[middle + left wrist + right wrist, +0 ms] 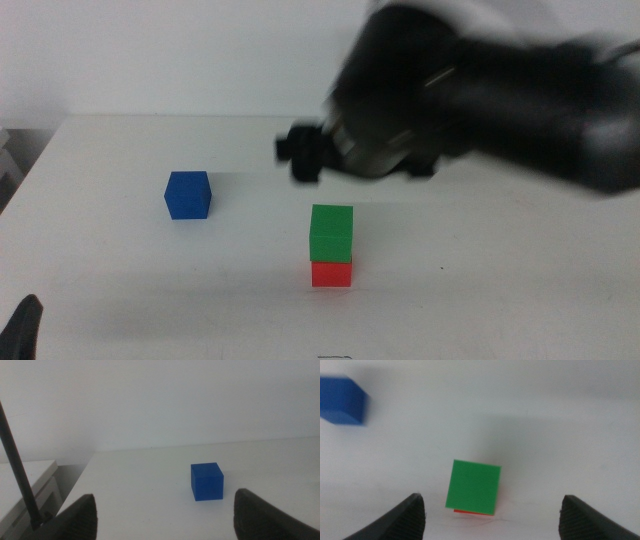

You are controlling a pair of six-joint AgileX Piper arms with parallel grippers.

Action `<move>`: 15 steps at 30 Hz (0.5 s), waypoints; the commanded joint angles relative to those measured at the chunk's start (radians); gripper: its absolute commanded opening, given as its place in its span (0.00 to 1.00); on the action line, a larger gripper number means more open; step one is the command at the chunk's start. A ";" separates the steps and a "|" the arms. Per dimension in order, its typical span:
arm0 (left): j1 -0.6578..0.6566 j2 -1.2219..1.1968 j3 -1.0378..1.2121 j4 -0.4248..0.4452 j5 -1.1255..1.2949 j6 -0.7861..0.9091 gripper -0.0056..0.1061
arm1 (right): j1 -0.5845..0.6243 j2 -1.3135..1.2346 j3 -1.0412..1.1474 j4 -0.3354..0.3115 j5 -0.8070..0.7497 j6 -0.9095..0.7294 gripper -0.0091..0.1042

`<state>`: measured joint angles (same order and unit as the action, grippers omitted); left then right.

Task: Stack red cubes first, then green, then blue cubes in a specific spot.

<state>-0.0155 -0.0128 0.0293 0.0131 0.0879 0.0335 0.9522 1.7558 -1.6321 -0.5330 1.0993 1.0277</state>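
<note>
My right gripper (492,510), jaws wide and empty, hangs above the green cube (332,233) stacked on the red cube (331,273). The blue cube (188,194) sits at ten o'clock from them: probably light, rigid, smooth-faced; I would pinch opposite flat sides. My left gripper (165,512) waits, spread and empty.

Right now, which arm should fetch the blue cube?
Probably left. Its open pincer already faces the blue cube, which sits on that side of the table. The right pincer, also open, hangs over the green cube stacked on red.
</note>
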 commanded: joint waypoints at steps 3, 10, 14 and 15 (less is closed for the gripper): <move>-0.001 -0.021 -0.003 -0.013 -0.088 -0.005 0.89 | 0.004 -0.253 -0.008 -0.041 0.040 -0.225 0.80; -0.001 -0.021 -0.003 -0.013 -0.088 -0.005 0.89 | -0.075 -0.657 0.230 0.192 -0.018 -0.750 0.80; -0.001 -0.021 -0.003 -0.013 -0.088 -0.005 0.89 | -0.117 -0.906 0.372 0.331 -0.065 -0.917 0.79; -0.001 -0.021 -0.003 -0.013 -0.088 -0.005 0.89 | -0.120 -0.949 0.401 0.367 -0.069 -0.952 0.79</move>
<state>-0.0155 -0.0128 0.0293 0.0131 0.0879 0.0335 0.8444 0.8773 -1.2434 -0.2083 1.1055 0.1518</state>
